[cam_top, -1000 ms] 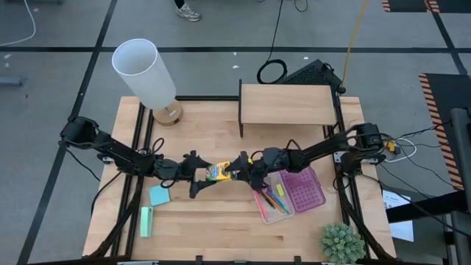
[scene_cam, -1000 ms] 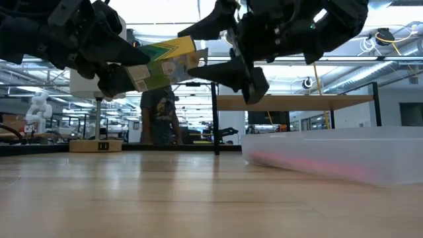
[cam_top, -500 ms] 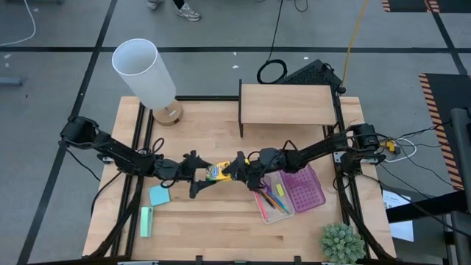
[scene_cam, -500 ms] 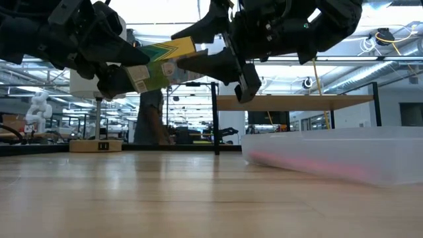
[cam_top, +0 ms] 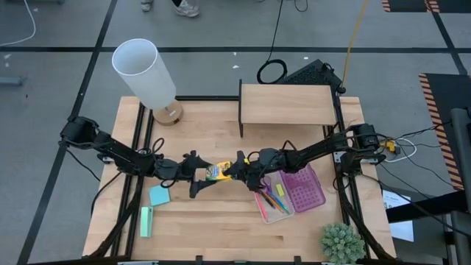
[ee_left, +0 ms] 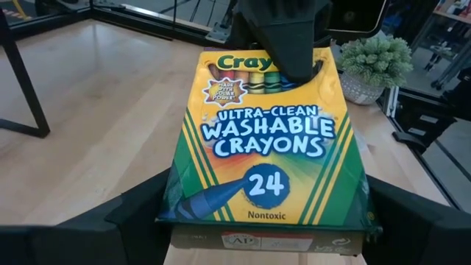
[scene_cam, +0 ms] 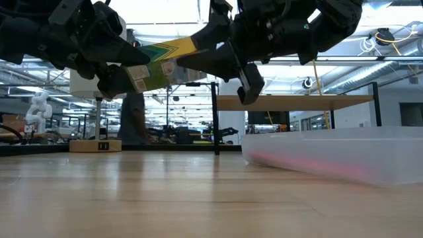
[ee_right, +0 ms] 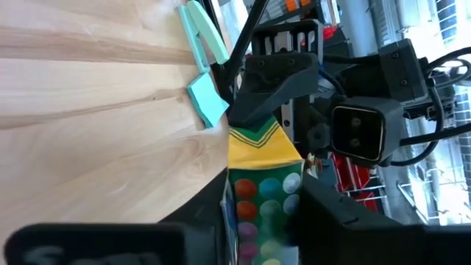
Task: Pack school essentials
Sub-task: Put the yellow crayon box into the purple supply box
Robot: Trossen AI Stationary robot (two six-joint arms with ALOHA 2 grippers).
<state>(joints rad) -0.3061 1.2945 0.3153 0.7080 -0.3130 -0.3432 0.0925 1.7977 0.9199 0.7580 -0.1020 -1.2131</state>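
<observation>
Bright, even overhead light; ceiling lamps (scene_cam: 198, 10) glare white behind the silhouetted arms. The table (scene_cam: 165, 198) foreground blurs softly, with faint shadows.

A robotics lab: a wooden table (cam_top: 221, 221) on a taped concrete floor (cam_top: 59, 29), exposed ceiling ducts (scene_cam: 390, 66), workbenches behind.

Two black, jointed arms with chunky dark fingers (scene_cam: 246, 84).
</observation>
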